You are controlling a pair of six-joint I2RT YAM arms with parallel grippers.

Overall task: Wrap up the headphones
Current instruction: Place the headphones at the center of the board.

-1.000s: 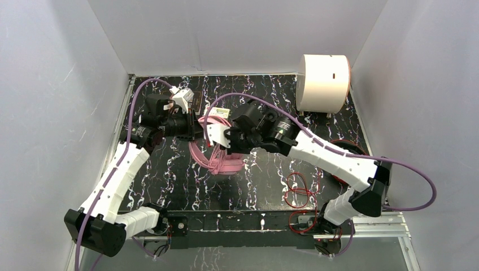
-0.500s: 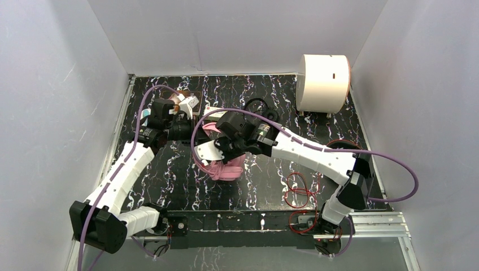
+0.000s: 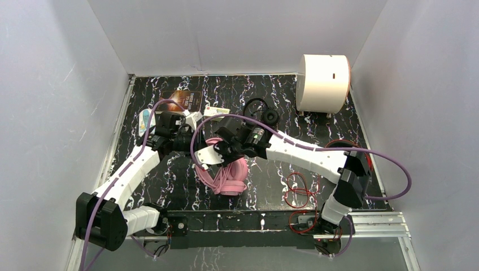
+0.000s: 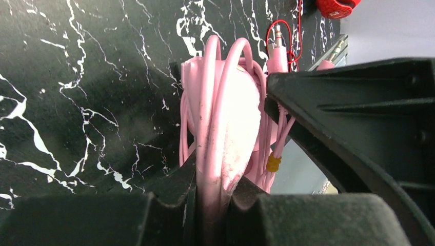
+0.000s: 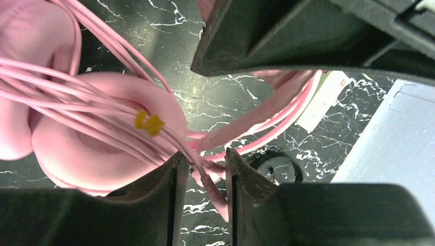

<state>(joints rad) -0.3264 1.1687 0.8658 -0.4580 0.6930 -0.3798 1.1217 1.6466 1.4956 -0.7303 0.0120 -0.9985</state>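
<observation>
At the middle of the black marbled table (image 3: 271,175), the left gripper (image 4: 213,192) clamps the pink headphones (image 3: 229,178) while the right gripper (image 5: 201,174) opens around their cable (image 5: 102,110), which should go on taut beside the wound turns.

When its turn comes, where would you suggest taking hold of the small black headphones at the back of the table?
I'd take the thin headband, coming straight down from above with the gripper across it. The black headphones seem to lie flat in the open with nothing touching them, and the band's loop looks slim enough to close on, unlike the round ear cup.
</observation>
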